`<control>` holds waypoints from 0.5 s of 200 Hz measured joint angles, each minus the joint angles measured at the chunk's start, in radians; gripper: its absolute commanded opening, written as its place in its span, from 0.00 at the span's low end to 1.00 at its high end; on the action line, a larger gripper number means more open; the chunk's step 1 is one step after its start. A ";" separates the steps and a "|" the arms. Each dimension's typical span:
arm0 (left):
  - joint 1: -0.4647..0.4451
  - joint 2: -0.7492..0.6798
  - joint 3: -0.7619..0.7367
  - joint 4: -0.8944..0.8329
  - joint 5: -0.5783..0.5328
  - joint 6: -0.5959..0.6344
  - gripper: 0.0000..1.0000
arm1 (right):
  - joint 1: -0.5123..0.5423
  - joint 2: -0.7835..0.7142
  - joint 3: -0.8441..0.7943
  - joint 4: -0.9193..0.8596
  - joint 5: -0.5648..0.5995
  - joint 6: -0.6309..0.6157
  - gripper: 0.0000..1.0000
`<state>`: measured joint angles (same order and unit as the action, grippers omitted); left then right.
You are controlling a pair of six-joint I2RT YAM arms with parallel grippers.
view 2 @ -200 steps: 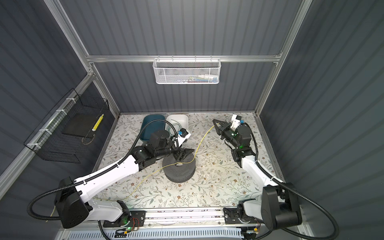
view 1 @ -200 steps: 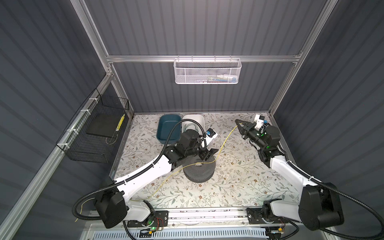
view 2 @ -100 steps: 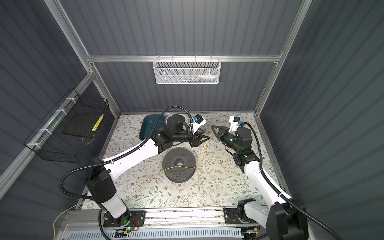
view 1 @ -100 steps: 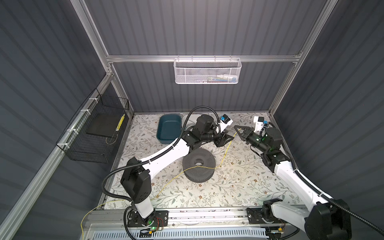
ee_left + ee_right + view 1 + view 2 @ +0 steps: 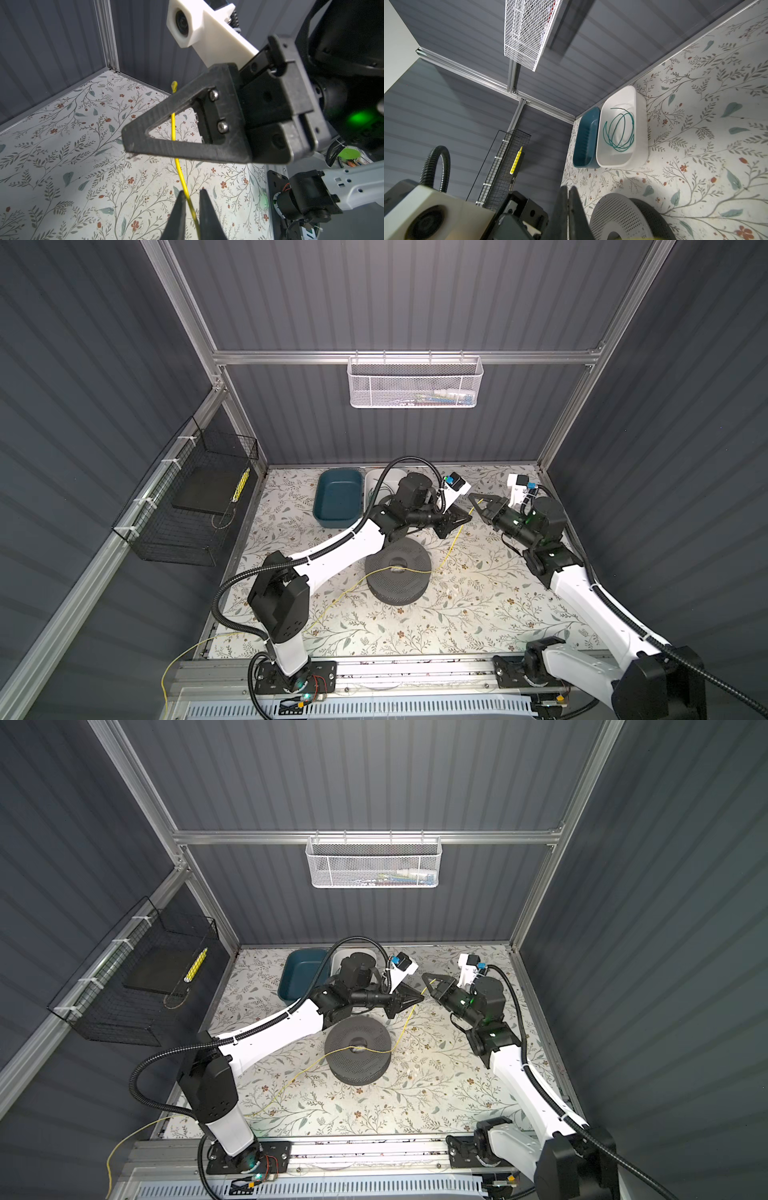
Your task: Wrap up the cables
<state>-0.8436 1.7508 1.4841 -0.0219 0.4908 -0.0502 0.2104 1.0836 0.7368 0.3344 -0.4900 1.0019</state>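
The yellow cable (image 5: pixel 451 543) runs from my right gripper (image 5: pixel 473 499) down onto the dark grey perforated spool (image 5: pixel 397 576), across its hub, then off the table's front left. My right gripper (image 5: pixel 127 138) is shut on the cable near its end, and a short tip sticks out past the fingers. My left gripper (image 5: pixel 191 192) faces it just below. Its fingers stand a narrow gap apart, with the yellow cable (image 5: pixel 180 172) running between them. The green cable (image 5: pixel 618 133) lies coiled in the white bin (image 5: pixel 640 116).
A teal bin (image 5: pixel 337 497) stands beside the white bin (image 5: pixel 372 483) at the back of the floral table. A white mesh basket (image 5: pixel 415 385) hangs on the back wall. A black wire basket (image 5: pixel 195 506) holding a yellow marker hangs on the left wall.
My left arm has swung from the spool up to the back right, meeting the right gripper, and its jaws have narrowed round the yellow cable. The right gripper has shifted slightly toward the middle.
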 measured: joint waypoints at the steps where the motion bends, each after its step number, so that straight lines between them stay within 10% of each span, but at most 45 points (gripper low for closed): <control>1: 0.000 0.000 -0.001 0.000 0.000 0.000 0.13 | 0.000 0.000 0.000 0.000 0.000 0.000 0.00; 100: 0.001 0.000 -0.045 0.021 0.014 -0.014 0.00 | 0.040 -0.011 0.000 -0.050 0.038 -0.047 0.00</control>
<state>-0.8425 1.7512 1.4395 -0.0013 0.5053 -0.0647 0.2508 1.0725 0.7368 0.2848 -0.4522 0.9546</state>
